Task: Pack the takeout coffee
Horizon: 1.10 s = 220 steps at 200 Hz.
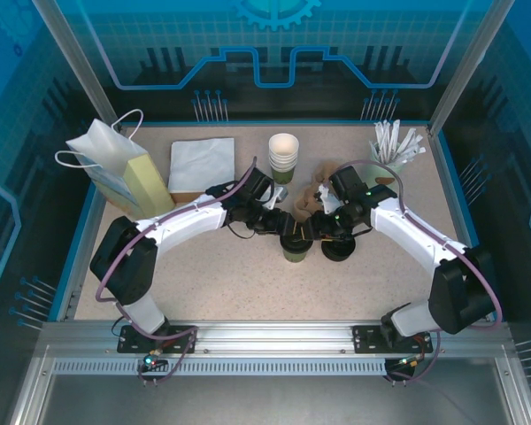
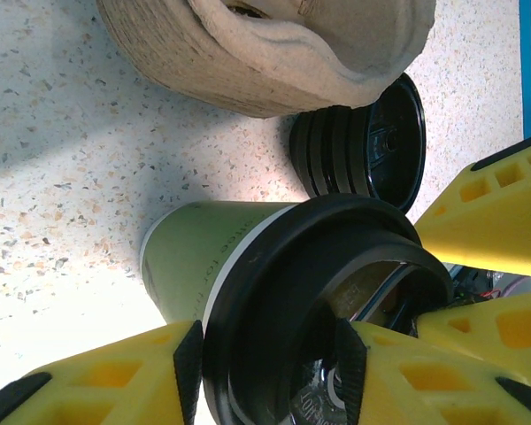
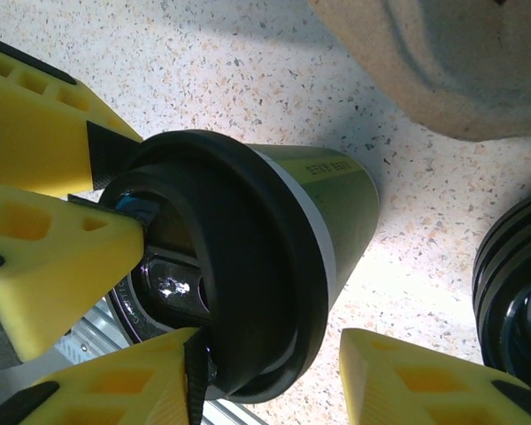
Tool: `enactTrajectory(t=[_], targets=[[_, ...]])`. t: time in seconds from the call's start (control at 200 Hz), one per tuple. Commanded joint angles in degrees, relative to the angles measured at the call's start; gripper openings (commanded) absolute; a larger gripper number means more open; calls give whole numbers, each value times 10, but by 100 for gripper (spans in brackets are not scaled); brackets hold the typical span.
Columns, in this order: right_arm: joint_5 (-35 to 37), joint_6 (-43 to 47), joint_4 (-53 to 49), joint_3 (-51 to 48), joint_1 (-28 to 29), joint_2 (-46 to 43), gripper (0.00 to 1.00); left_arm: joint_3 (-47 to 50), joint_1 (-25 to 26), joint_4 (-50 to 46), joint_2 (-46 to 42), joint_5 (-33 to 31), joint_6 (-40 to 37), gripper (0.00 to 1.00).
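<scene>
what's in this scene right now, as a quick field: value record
takeout coffee: upright on the table, black lid on, between both tools
left tool: fingers astride the lid's rim, closing on it
right tool: astride the opposite rim, grip unclear
spare lids: black stack just right of the coffee
pulp tray: behind the coffee, apart from it
far side, left to right: paper bag, napkins, stacked cups, cup of straws
packed: not yet

Rear overhead overview — close wrist views (opposite sides) of one cup (image 2: 203, 257)
</scene>
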<state>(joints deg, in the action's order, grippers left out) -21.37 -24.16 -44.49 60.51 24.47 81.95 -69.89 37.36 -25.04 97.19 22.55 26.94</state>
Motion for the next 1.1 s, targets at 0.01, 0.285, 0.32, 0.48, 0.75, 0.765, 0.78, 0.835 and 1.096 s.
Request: enactTrajectory(t=[0.01, 0.285, 0.32, 0.48, 0.75, 0.765, 0.78, 0.835, 1.096], targets=[[16, 12, -38, 4, 8, 14, 42, -6, 6, -48, 13, -22, -14, 43], [26, 18, -53, -11, 8, 32, 39, -5, 6, -60, 15, -39, -19, 43], [29, 19, -55, -13, 8, 35, 39, -4, 7, -62, 14, -41, -19, 42], [32, 21, -59, -23, 8, 53, 38, -1, 9, -69, 17, -48, -22, 39], [40, 30, -74, -20, 6, 61, 38, 12, 11, -78, 19, -69, -24, 34], [40, 31, -74, -19, 6, 61, 38, 14, 11, -79, 19, -70, -24, 34], [40, 31, -74, -18, 6, 59, 38, 16, 11, -79, 19, -71, -24, 34], [41, 31, -75, -15, 6, 58, 38, 22, 12, -81, 19, -74, -24, 33], [47, 32, -83, 1, 5, 54, 38, 58, 15, -69, 12, -79, -18, 32]])
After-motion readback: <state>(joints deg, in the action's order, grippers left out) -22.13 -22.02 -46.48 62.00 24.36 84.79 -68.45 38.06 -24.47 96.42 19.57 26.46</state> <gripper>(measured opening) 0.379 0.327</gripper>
